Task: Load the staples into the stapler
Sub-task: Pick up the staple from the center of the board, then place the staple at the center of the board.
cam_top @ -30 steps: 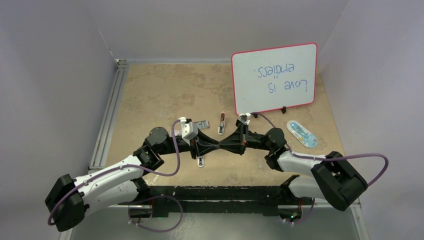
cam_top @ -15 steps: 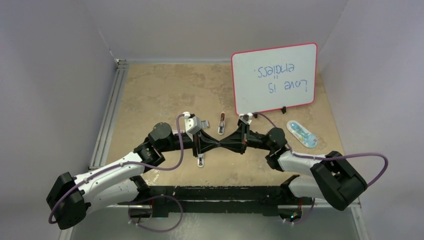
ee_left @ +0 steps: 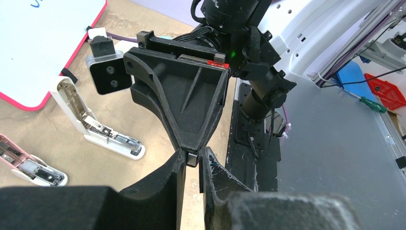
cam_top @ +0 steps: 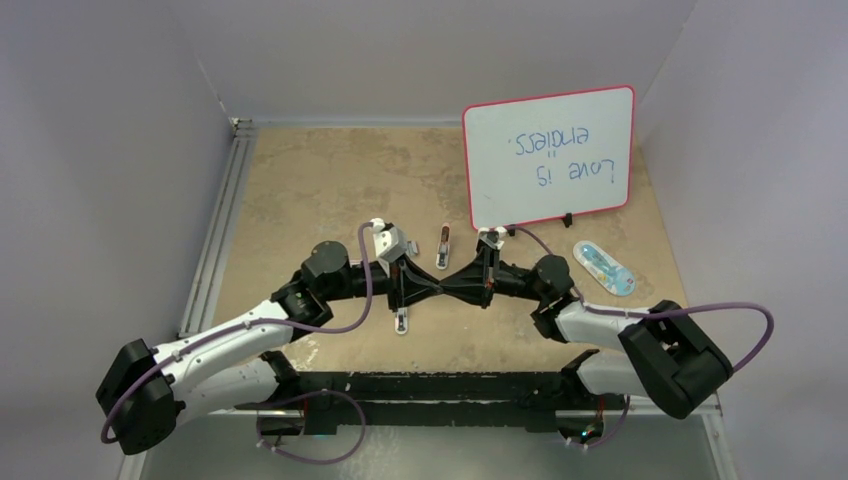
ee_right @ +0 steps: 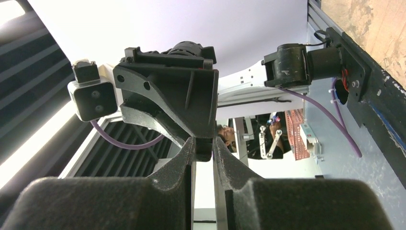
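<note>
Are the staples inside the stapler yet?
Not yet, it seems. Done: the white stapler lies flipped open on the table. In hand: the left fingers and right fingers meet tip to tip; whether staples are pinched there I can't tell. Left: put the strip in the channel and shut it.

matt black plastic left end effector (ee_left: pixel 192 164)

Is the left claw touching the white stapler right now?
Apart. The left wrist view shows bare table between the left claw and the white stapler.
</note>
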Controlling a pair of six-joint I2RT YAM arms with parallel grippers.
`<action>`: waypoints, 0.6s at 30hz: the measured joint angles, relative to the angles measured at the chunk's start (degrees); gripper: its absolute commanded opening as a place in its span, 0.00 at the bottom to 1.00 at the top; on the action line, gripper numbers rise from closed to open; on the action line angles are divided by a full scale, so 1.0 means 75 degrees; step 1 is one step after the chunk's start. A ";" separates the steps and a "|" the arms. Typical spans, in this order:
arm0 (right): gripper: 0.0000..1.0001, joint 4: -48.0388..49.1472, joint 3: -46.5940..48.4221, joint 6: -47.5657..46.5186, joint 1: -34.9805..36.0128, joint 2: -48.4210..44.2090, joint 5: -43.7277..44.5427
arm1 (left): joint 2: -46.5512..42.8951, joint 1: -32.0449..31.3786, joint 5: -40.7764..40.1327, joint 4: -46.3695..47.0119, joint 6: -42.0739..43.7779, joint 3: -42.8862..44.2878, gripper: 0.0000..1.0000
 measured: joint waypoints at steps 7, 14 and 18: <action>0.24 -0.0009 -0.0006 0.0038 -0.0015 0.0000 0.0000 | 0.0020 0.0000 -0.0006 -0.0009 0.0000 0.0006 0.00; 0.51 0.0015 -0.0006 0.0079 0.0096 -0.0009 0.0006 | 0.0117 -0.0076 -0.0271 -0.0495 -0.0058 0.0184 0.00; 0.59 -0.0221 -0.0009 0.0015 0.0157 -0.0227 0.0032 | 0.0221 -0.0087 -0.0816 -0.1495 -0.0251 0.0507 0.00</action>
